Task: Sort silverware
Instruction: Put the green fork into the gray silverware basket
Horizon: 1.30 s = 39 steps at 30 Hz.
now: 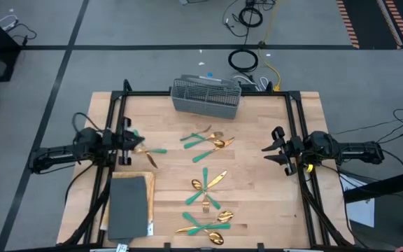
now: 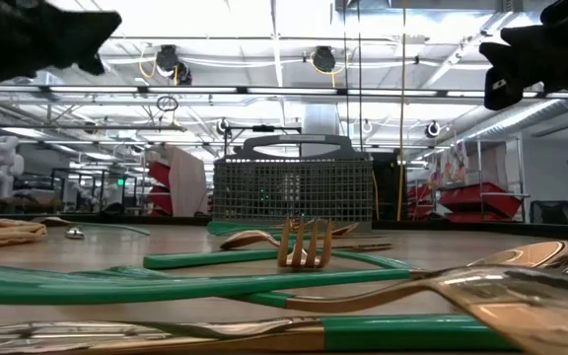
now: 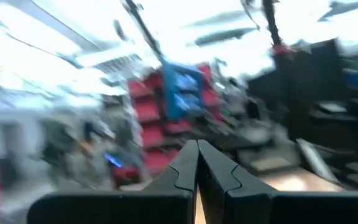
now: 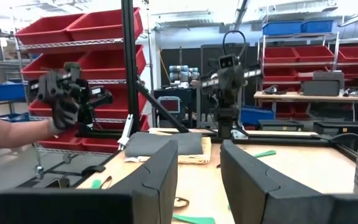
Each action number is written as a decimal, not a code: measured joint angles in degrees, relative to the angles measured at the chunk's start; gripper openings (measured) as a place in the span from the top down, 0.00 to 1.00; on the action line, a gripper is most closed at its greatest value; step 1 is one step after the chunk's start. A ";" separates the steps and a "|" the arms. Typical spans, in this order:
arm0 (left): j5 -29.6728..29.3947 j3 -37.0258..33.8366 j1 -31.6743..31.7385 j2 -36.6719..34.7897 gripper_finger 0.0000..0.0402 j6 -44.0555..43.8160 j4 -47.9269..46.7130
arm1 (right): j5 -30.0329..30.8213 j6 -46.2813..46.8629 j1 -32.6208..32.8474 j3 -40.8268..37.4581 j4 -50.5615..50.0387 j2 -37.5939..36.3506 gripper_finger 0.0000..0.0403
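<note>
My left gripper [image 1: 133, 142], fingers together, hovers left-centre; its nearest silverware [image 1: 147, 150] lies just right, handle running left-right. My right gripper [image 1: 274, 150], fingers apart, waits at right.

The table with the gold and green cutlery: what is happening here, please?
Two robot arms are sorting silverware. The pieces lie loose in groups on the table, and the mesh basket stands at its far edge. The left hand, shut, is near two pieces at the left side. The right hand waits open at the right side.
</note>
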 joint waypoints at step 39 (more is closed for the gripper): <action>-16.36 19.66 -0.02 23.50 0.79 -1.78 -28.17 | 3.43 -1.41 0.00 0.00 -5.92 -0.02 0.73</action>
